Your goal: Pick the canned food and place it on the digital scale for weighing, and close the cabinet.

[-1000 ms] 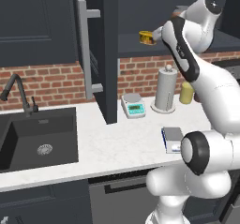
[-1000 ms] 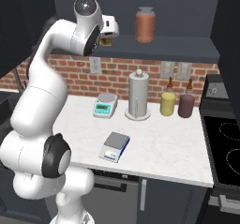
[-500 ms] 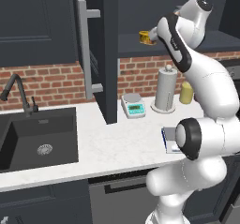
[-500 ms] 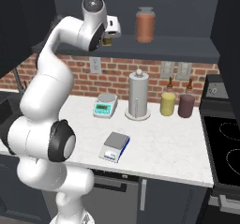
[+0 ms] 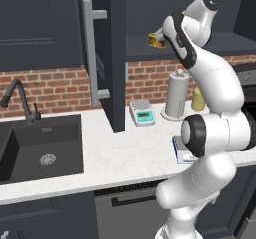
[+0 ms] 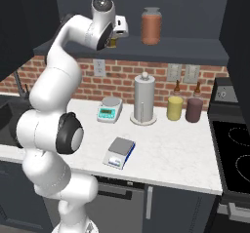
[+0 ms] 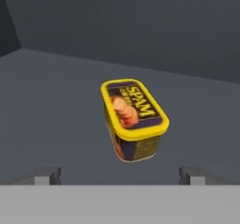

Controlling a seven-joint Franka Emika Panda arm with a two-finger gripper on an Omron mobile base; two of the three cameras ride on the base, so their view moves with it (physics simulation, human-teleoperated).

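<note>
We see the canned food (image 7: 134, 120) as a small rounded-rectangle tin with a bright yellow rim, a dark printed lid and a dark band round its wall. It sits on the flat matte grey shelf (image 7: 56, 106) inside the open cabinet (image 5: 111, 58), with bare shelf all around it and the plain back wall behind. In the left base view it shows as a small yellow tin (image 5: 156, 40) just beyond the robot's hand, only partly covered by it.

Our claw (image 7: 119, 174) stands fully open and holds nothing. Its two dark fingertips (image 7: 47, 175) rise at either side below the tin, well apart, and the tin lies between and ahead of them without touching.

On the same shelf, off to one side, stands a tall orange-brown jar (image 6: 151, 26) with a grey lid, clear of the hand. The cabinet door stands edge-on in the left base view, dark and panelled, with a long silver bar handle (image 5: 90, 58).

Below, the pale speckled desk (image 6: 161, 151) carries the digital scale (image 6: 120, 152), a flat square with a grey metal top and blue edge, near the front edge with free room around it. In the left base view the arm hides most of it. Farther back stand a white scale (image 6: 109, 109) with a round platter and a paper towel roll (image 6: 143, 98). A dark sink (image 5: 42, 145) is cut off at the left.
</note>
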